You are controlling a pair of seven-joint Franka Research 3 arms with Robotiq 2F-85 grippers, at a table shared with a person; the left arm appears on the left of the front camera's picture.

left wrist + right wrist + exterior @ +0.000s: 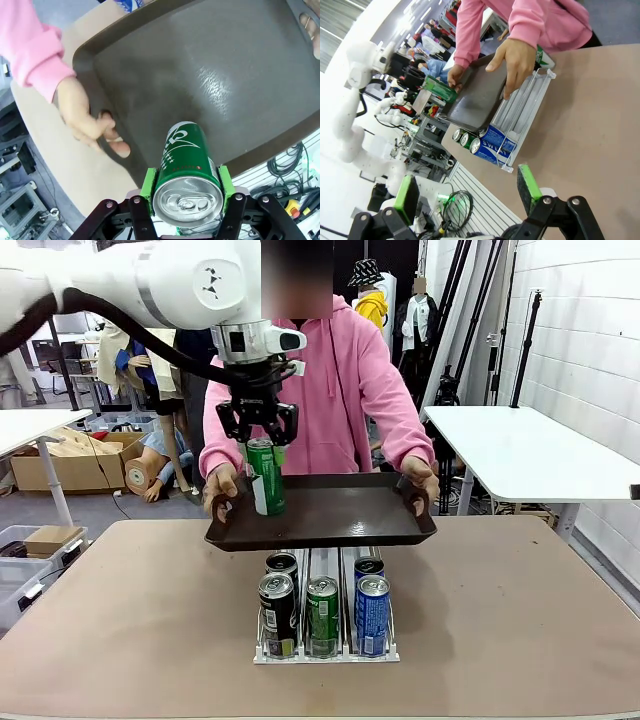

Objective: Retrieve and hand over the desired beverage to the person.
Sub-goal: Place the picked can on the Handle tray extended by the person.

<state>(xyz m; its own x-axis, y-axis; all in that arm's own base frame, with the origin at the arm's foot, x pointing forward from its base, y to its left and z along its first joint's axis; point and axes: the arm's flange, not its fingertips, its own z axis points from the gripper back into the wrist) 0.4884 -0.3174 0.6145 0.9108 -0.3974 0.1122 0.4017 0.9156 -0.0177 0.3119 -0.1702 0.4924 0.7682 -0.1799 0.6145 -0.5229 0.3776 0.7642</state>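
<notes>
While left end effector clamps green can over person's tray, lower vert., seat base flat, clear of left hand; right end effector wide, empty.

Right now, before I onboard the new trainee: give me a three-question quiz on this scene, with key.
1. True or false: the left end effector grips a blue can.
2. Who holds the tray? A the person, B a stand, C nobody.
3. Fill in: the rack's front row holds ___ cans.
Key: 1 false, it grips the green can; 2 A; 3 three.
</notes>
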